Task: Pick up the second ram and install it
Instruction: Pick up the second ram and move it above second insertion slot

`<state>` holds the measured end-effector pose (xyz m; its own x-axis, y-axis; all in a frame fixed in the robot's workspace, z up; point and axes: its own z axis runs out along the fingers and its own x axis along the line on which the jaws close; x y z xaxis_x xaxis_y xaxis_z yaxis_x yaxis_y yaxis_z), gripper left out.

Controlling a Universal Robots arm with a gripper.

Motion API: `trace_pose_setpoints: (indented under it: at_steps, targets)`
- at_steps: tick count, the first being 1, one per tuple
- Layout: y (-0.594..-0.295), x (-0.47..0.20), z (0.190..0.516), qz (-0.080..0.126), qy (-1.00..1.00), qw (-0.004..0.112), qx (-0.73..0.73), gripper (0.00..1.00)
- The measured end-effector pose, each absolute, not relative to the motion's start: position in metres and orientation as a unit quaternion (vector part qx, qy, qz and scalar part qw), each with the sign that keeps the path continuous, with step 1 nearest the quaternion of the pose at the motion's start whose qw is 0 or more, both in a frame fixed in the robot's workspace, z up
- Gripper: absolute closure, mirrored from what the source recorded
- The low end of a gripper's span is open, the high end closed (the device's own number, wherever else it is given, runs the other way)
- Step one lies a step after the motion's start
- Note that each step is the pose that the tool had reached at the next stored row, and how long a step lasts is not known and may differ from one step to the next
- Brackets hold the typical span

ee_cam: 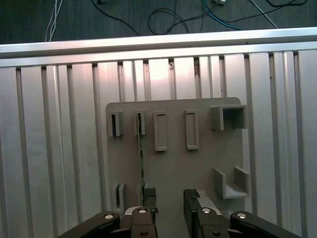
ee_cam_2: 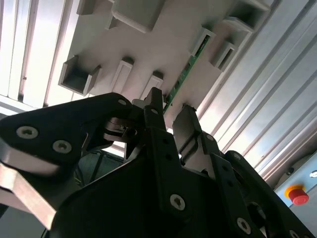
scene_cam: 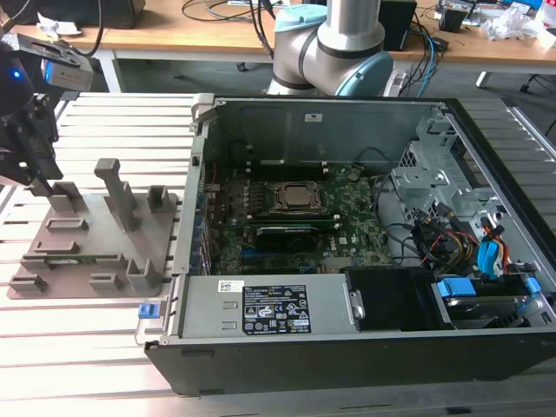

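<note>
One stick, the second ram [ee_cam: 140,159], is sitting edgewise in the grey holder [ee_cam: 173,171]. The gripper [ee_cam: 168,199] is hovering above that holder, jaws apart and empty, so pickup and installation are seemingly both pending.

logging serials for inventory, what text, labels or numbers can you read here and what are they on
Nothing here can be read out.
The black label on the near wall of the computer case: print too small.
The small white label beside it: too small.
The white sticker on the case's far wall: too small.
The second ram in the grey holder: no legible marking.
</note>
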<state>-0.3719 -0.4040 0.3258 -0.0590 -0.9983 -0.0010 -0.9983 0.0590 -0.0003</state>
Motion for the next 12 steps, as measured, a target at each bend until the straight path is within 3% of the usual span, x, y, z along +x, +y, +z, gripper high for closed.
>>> trace_pose_setpoints:
  at_steps: [12]
  targets:
    - [-0.404,-0.372,0.306,0.000,0.728,0.000,-0.686,0.64]
